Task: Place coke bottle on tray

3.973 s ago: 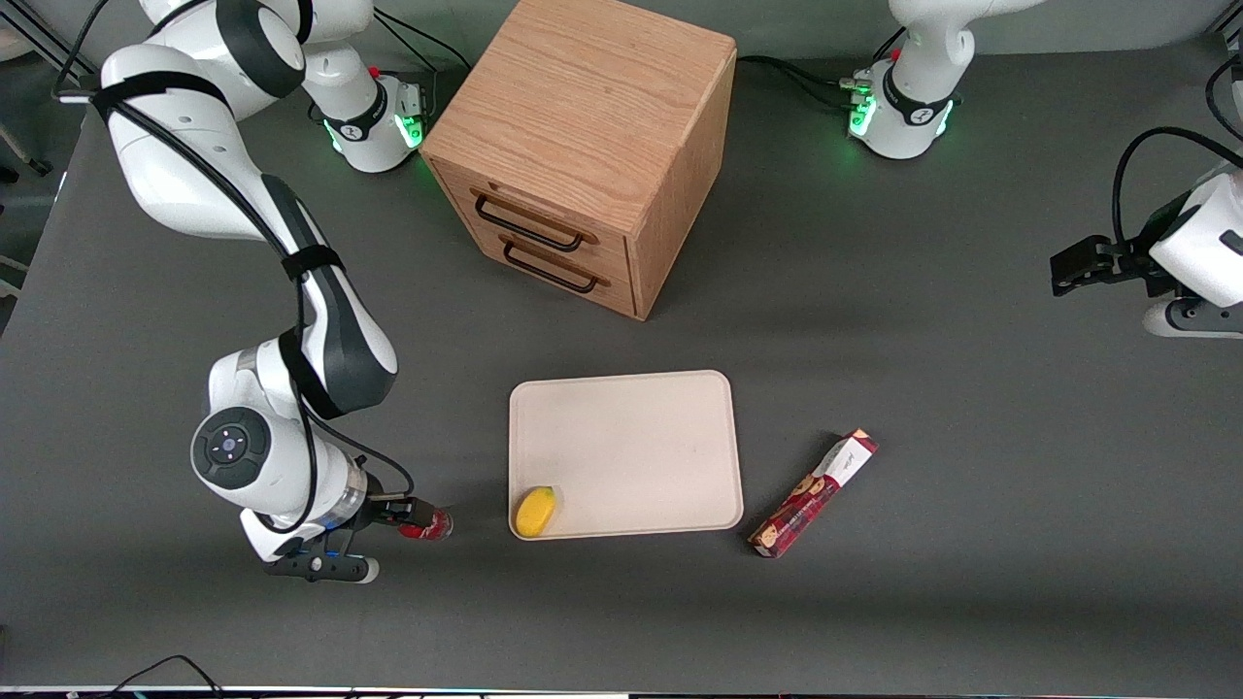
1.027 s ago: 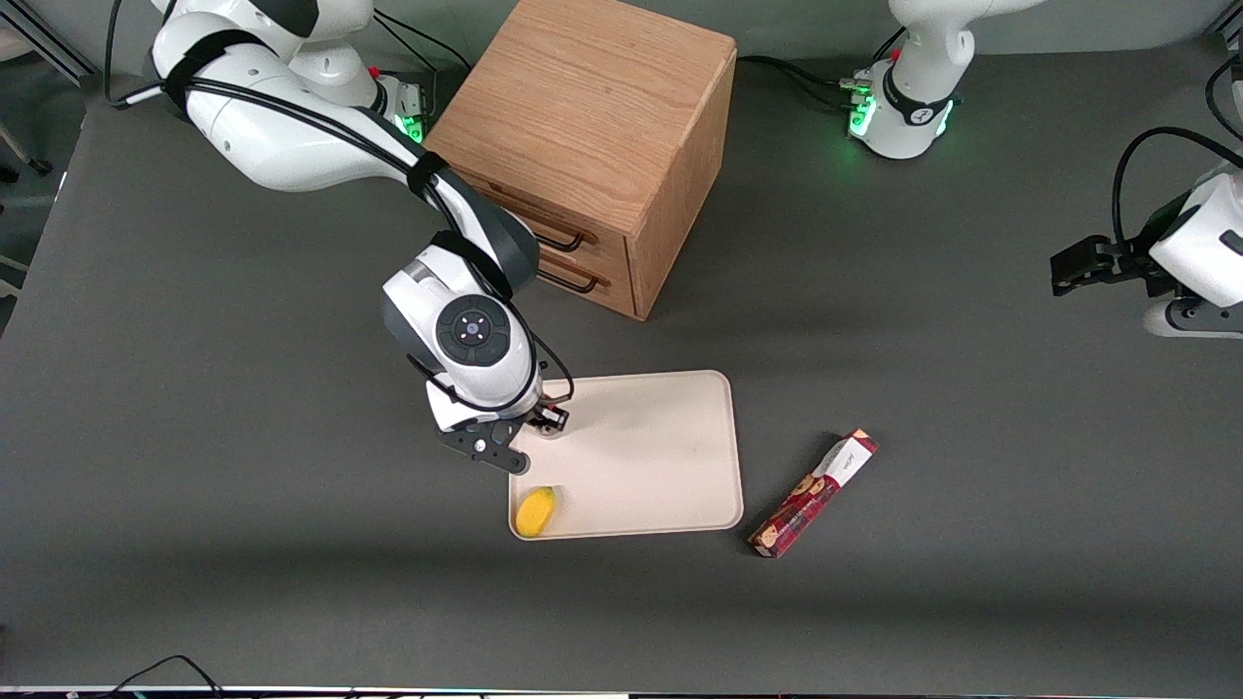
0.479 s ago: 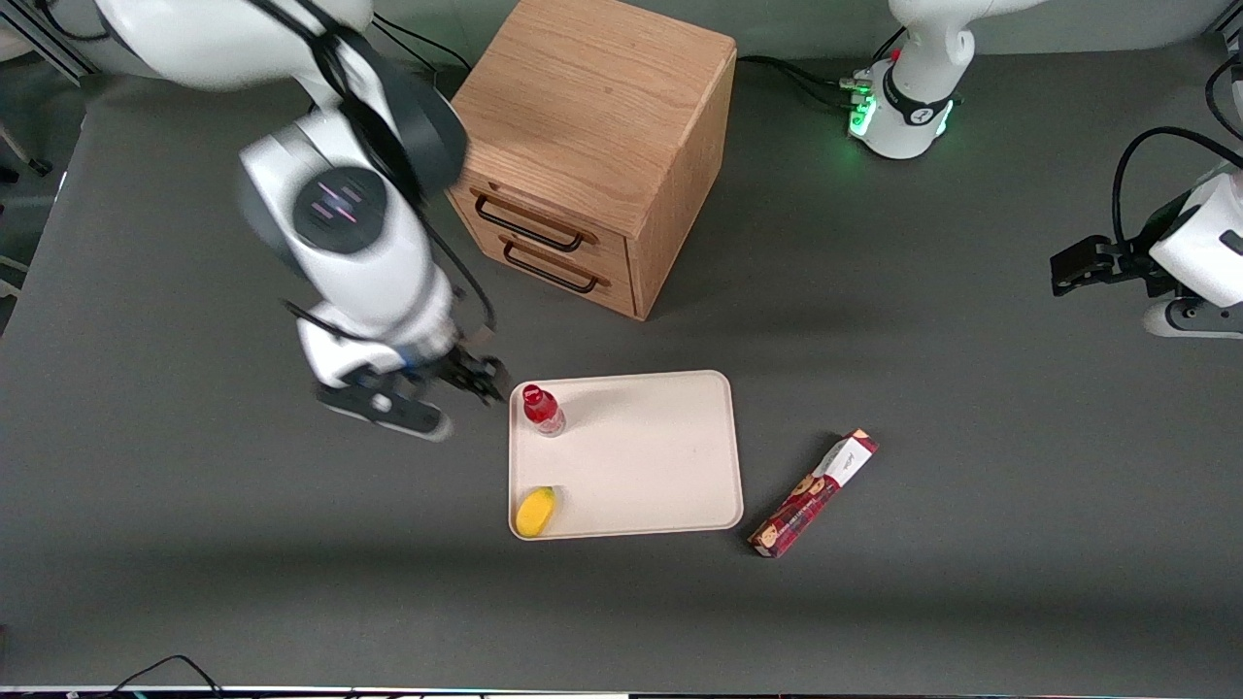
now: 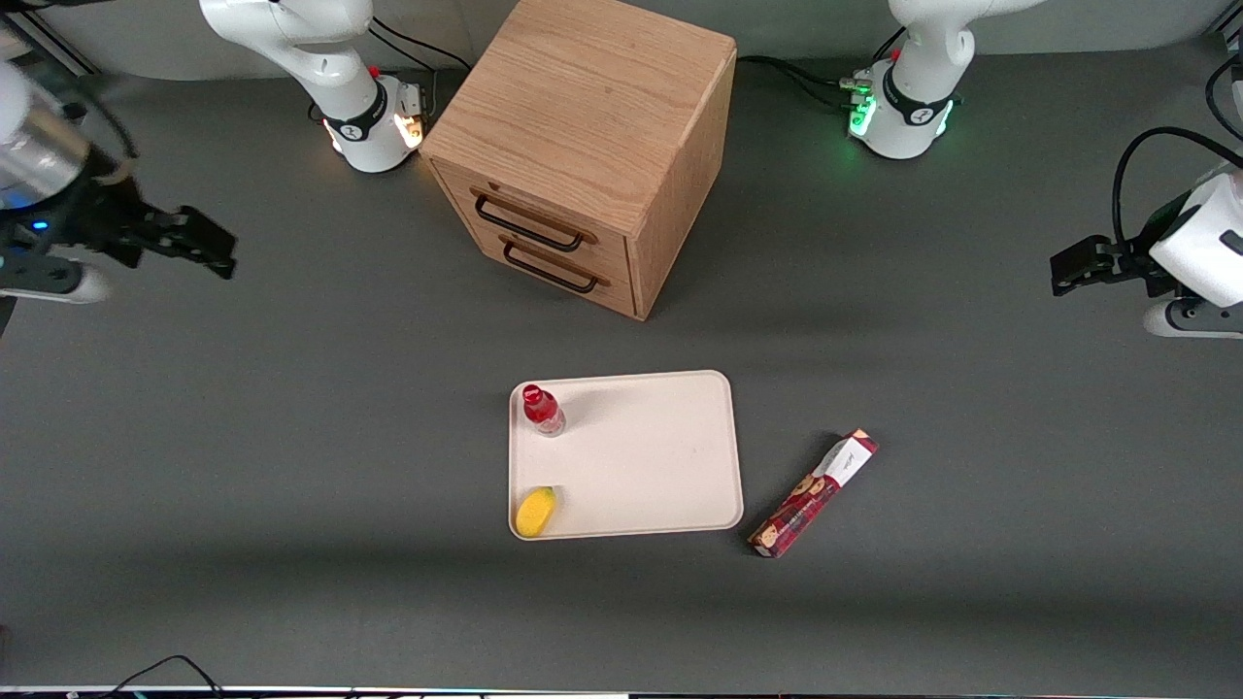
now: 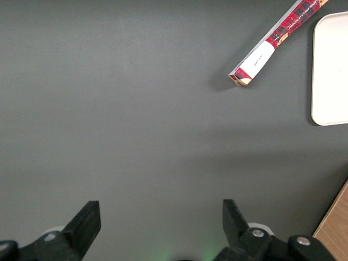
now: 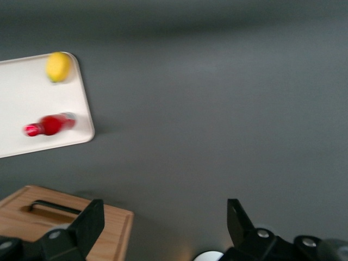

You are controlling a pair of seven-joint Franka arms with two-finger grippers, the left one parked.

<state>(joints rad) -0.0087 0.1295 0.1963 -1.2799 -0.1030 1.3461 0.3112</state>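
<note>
Table [image 4: 291, 602] dark grey, wide, carrying all items. Cabinet [image 4: 583, 146] of oak, two drawers with dark handles, stands at 12 o'clock from the tray, well apart from it. Tray [image 4: 651, 456] cream, low-rimmed, about mid-table. Gripper [image 4: 209, 248] hangs high, well apart from the tray at roughly 10 o'clock from it, toward the working arm's end of the table; wrist view shows its fingers [image 6: 81, 228] spread wide with nothing between them, so released. Box [image 4: 814, 493], long and red, lies on the table just off the tray at about 4 o'clock, not touching it. Fruit [image 4: 535, 512], yellow, sits inside the tray in the near corner on the working arm's side. Bottle [image 4: 540, 410] stands upright on the tray in the corner nearest the cabinet on the same side, close to the rim, red cap up, clear of the fruit. Task reads as done. Risks, by judgement: bottle is small, tall for its base and close to the edge, so a knock to the table or tray, or an arm sweeping low over that corner, could tip it over the low rim onto the table.
</note>
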